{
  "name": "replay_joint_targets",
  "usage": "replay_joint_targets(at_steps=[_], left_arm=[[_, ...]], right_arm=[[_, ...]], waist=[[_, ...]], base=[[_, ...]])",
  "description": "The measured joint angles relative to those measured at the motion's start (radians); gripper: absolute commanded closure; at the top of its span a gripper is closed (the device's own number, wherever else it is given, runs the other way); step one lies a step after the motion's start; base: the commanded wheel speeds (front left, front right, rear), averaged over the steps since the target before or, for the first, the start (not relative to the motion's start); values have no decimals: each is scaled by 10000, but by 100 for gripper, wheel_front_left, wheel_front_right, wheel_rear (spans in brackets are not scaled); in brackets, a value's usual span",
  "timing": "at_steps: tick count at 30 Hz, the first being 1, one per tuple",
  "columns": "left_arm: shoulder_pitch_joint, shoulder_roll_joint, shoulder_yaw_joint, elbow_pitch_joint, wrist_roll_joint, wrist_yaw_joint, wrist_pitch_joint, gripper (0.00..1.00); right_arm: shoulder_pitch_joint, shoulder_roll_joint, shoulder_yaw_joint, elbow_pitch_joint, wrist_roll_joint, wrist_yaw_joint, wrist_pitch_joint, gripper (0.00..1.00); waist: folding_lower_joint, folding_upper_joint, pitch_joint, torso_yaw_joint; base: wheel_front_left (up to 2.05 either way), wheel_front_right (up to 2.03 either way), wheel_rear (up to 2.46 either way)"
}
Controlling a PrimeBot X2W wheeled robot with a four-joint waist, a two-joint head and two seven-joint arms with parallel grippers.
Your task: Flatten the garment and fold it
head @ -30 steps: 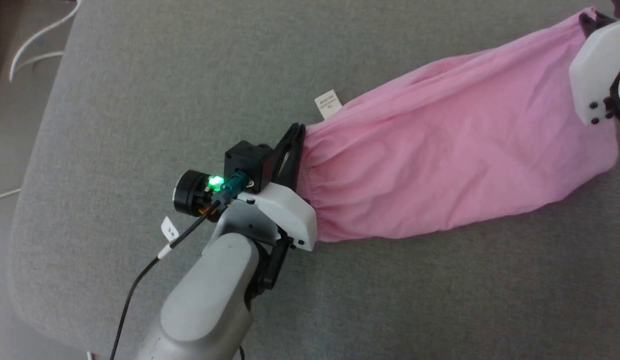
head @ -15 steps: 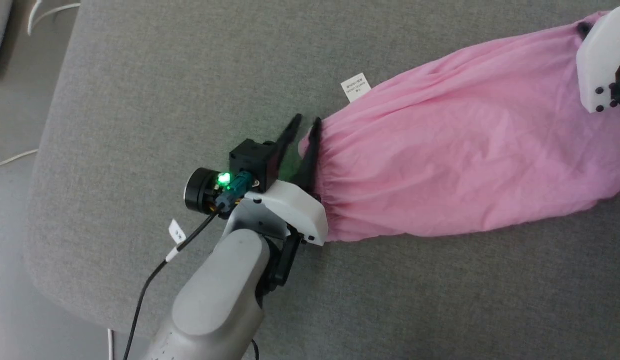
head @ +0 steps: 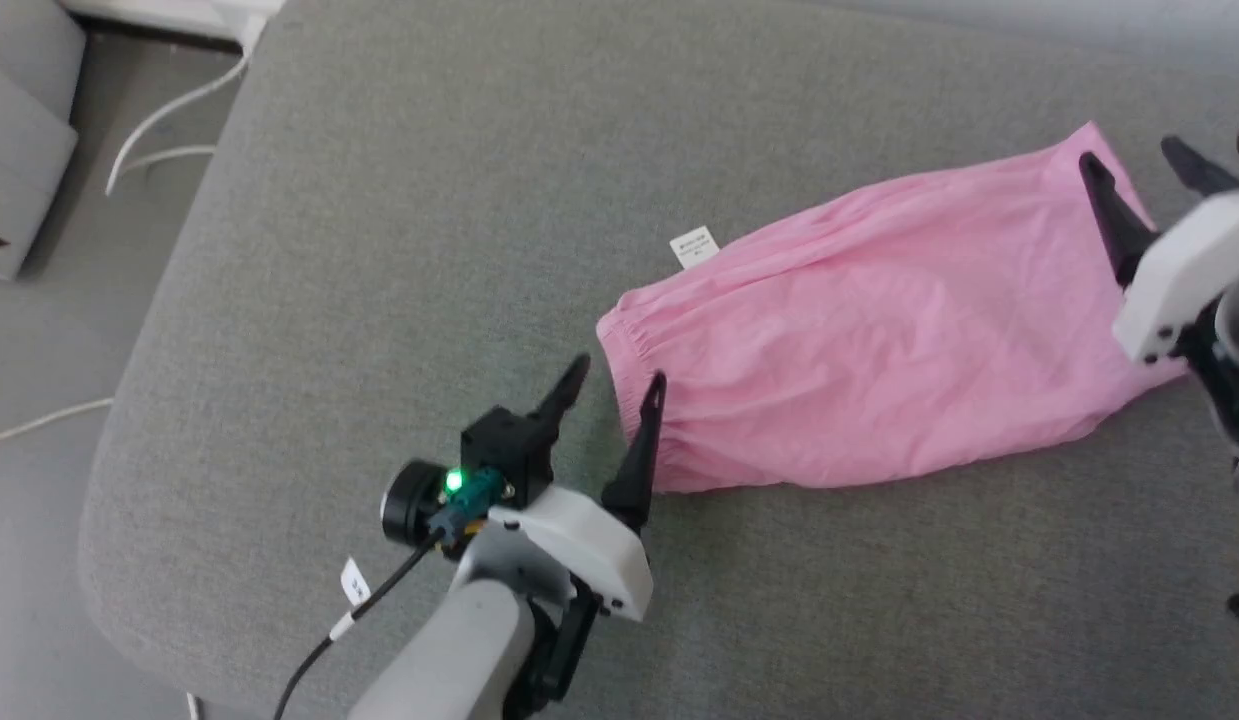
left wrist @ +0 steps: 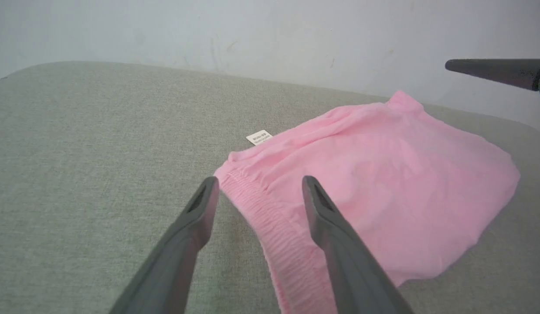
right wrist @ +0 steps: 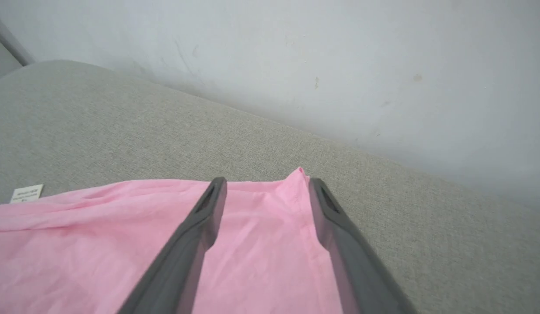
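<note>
Left gripper: fingers spread, one either side of the waistband edge, gripping nothing.
Right gripper: fingers apart above the far corner.
Garment: lies flat on the grey cushion.

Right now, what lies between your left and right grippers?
The pink shorts, lying on the grey cushion, span that stretch in the head view: gathered waistband at the open left gripper, opposite end at the open right gripper.
</note>
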State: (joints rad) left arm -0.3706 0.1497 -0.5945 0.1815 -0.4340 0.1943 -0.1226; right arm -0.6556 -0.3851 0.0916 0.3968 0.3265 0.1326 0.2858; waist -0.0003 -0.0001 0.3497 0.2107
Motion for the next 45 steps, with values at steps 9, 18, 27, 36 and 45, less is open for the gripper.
replay_joint_targets(at_steps=[9,18,27,36,45], left_arm=[[854,109,-65,362,-685,4,807,0],[856,-2,165,1645,-1007,353,1262,0],[588,-10,128,2027,-1325,253,2075,100],[558,-63,-40,1873,-1383,77,1979,100],[341,-169,-192,1845,-1350,-2,1778,100]], right_arm=[[3263,1705,-1810,-2581,-366,0,-2061,0],[4855,2963,-2234,-3707,-811,-2,-2719,0],[5038,3173,-2414,-3603,-1093,-2,-2543,0],[4361,3239,-3398,-2566,-1896,-10,-1774,0],[2185,3221,-4418,117,-2428,-10,495,0]], waist=[[-2,0,-1148,-440],[2,0,-1323,-1105],[2,0,-1271,-1368],[3,0,-1150,-1205],[4,-1,-875,-866]], base=[[0,0,0],[0,0,0],[0,0,0],[0,0,0],[0,0,0]])
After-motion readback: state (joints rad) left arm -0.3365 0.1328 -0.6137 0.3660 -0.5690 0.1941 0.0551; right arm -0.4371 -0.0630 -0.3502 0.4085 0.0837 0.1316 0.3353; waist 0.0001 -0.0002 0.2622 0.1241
